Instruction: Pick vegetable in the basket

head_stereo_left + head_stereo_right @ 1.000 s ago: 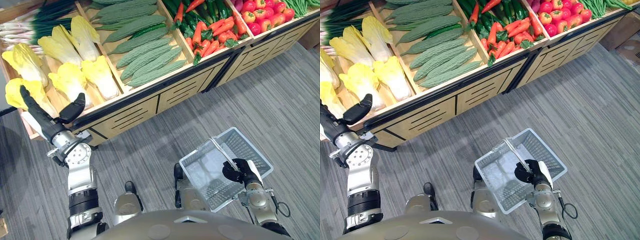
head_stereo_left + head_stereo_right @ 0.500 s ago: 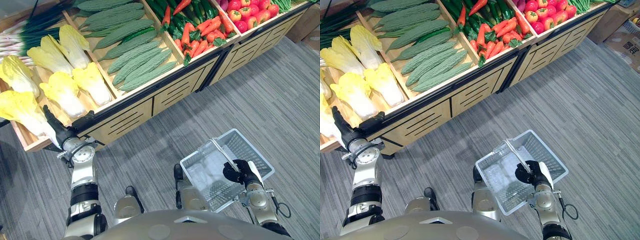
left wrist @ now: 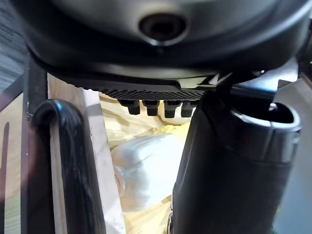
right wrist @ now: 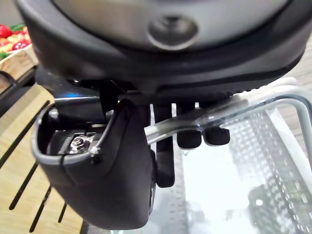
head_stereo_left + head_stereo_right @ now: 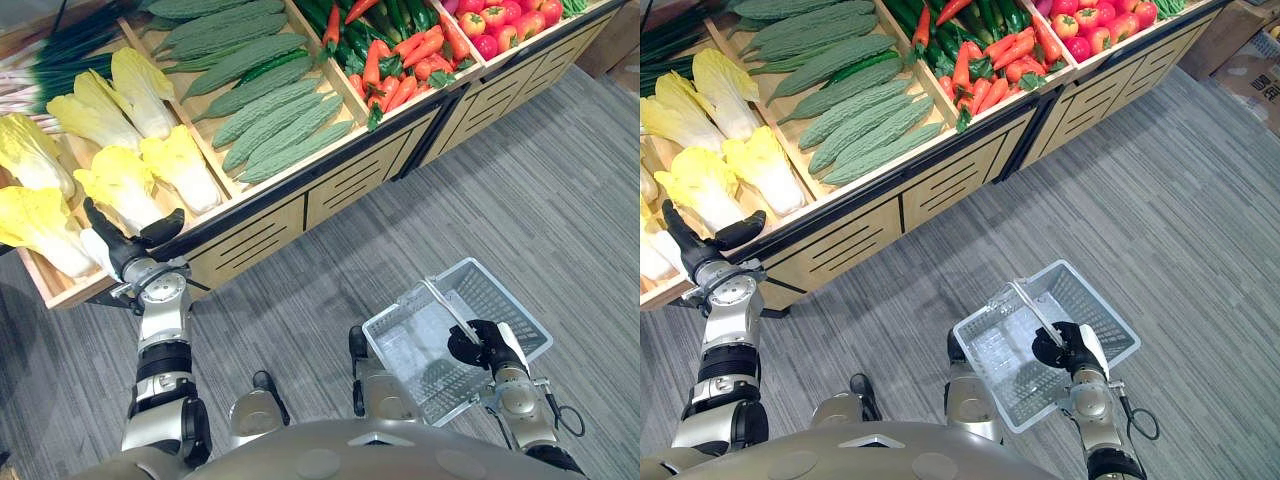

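Left hand [image 5: 125, 248] edged up toward the cabbages [image 5: 120, 183] | fingers straight and released (thumb spread wide), at the front edge of the display stand [image 5: 350, 182] | cabbages lay in its left bin, untaken | right hand [image 5: 485, 345] clenched round the handle of the basket [image 5: 505, 300], well apart.

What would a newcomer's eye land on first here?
The wooden produce stand across the top, with yellow cabbages at its left and green bitter gourds beside them. The left robot hand is open at the stand's front edge by the cabbages; the right robot hand grips the handle of a pale mesh basket, lower right.
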You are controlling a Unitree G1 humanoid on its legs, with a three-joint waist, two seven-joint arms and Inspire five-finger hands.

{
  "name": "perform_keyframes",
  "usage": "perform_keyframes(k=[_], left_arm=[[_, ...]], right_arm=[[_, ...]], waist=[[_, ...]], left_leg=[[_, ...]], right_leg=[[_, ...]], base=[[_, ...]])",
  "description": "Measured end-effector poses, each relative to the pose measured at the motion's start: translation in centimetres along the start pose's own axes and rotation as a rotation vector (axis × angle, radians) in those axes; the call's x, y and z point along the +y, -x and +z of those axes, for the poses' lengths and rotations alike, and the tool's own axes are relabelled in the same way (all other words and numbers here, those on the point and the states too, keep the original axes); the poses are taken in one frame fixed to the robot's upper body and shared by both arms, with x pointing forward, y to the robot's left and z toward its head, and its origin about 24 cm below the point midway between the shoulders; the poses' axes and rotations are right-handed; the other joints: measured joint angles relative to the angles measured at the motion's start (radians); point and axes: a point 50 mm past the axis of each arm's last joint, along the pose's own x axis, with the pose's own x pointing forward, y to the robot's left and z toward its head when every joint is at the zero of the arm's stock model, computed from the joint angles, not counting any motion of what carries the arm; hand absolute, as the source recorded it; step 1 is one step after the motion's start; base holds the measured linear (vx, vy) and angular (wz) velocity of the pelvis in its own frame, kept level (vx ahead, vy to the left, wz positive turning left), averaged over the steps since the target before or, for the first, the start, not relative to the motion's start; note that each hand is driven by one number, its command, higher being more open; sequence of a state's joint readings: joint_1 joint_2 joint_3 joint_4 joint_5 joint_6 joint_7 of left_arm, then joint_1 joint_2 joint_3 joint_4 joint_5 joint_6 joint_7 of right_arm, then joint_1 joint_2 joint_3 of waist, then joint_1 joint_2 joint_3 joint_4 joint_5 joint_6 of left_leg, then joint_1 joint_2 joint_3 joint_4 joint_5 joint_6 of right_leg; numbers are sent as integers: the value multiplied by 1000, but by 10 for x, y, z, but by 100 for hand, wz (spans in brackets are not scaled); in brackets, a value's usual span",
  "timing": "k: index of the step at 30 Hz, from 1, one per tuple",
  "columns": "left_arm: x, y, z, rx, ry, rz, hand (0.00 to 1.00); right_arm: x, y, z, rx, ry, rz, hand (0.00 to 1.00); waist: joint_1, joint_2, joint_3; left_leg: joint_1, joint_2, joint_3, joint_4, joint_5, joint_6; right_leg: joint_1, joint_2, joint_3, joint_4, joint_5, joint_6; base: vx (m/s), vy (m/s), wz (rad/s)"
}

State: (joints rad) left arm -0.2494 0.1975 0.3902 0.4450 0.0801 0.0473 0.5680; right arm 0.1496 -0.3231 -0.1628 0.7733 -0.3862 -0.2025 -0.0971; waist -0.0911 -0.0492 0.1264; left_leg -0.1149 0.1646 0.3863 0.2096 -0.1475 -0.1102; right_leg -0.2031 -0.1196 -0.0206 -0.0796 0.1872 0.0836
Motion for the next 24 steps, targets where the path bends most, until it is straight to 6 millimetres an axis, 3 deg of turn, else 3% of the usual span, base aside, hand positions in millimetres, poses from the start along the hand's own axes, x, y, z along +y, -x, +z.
perform_keyframes(k=[9, 19, 20, 24], left_arm=[[-5, -12, 5, 46, 48, 12, 100], [-2, -29, 27, 7, 63, 63, 100], [-3, -29, 28, 3, 59, 65, 0], [-4, -37, 42, -35, 10, 109, 0]], right_arm=[[-5, -5, 7, -26, 24, -2, 0], [-1, -12, 24, -81, 41, 20, 0], [-1, -12, 25, -84, 42, 21, 0], [-1, -14, 31, -99, 38, 19, 0]], waist=[[3, 3, 19], [5, -13, 74], [5, -14, 76], [12, -22, 100]], left_leg=[[-14, 1, 2, -7, 0, 0], [-17, 2, 19, -10, 1, -1], [-19, 1, 22, -10, 1, -1], [-36, 2, 25, -1, 2, 0]], right_leg=[[-17, 2, 0, 0, 2, 3], [-33, 5, 14, 0, 6, 6], [-36, 6, 20, 0, 8, 6], [-52, 5, 27, 0, 18, 7]], base=[[-13, -17, -1], [-39, -27, -4], [-39, -31, -13], [-61, -37, -2]])
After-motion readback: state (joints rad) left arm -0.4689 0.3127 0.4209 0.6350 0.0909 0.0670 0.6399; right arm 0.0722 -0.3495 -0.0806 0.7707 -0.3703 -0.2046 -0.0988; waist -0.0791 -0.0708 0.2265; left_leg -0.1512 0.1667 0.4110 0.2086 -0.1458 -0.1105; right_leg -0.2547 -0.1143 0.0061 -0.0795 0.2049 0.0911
